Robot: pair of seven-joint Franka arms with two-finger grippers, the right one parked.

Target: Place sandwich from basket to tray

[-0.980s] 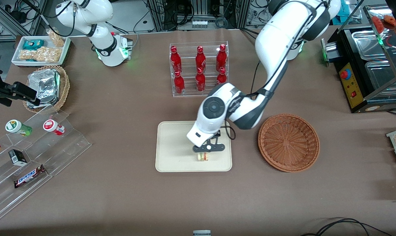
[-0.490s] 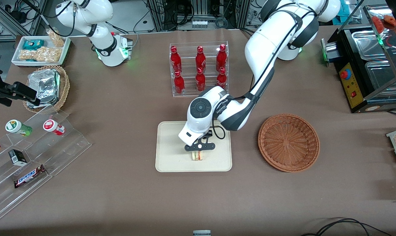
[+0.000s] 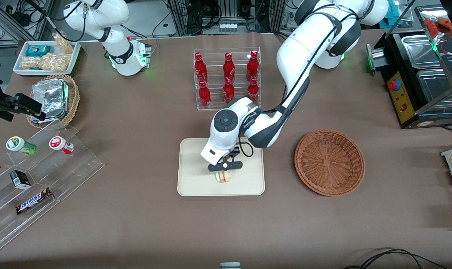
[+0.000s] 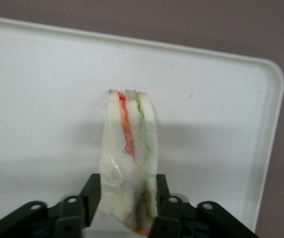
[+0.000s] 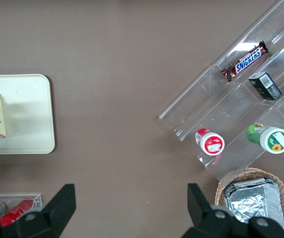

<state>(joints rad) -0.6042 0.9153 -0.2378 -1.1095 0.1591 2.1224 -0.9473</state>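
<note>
We see the tool (image 3: pixel 223 173) low over the cream tray (image 3: pixel 191 183), its two fingers (image 4: pixel 94 194) clamped on the sandwich (image 4: pixel 128 153), one on each bread face. The sandwich stands on edge over the tray's middle, its red, orange and green filling showing; whether it touches the tray we cannot tell. The reddish-brown basket (image 3: pixel 329 162) sits on the counter (image 3: pixel 136 224) beside the tray, toward the working arm's end
</note>
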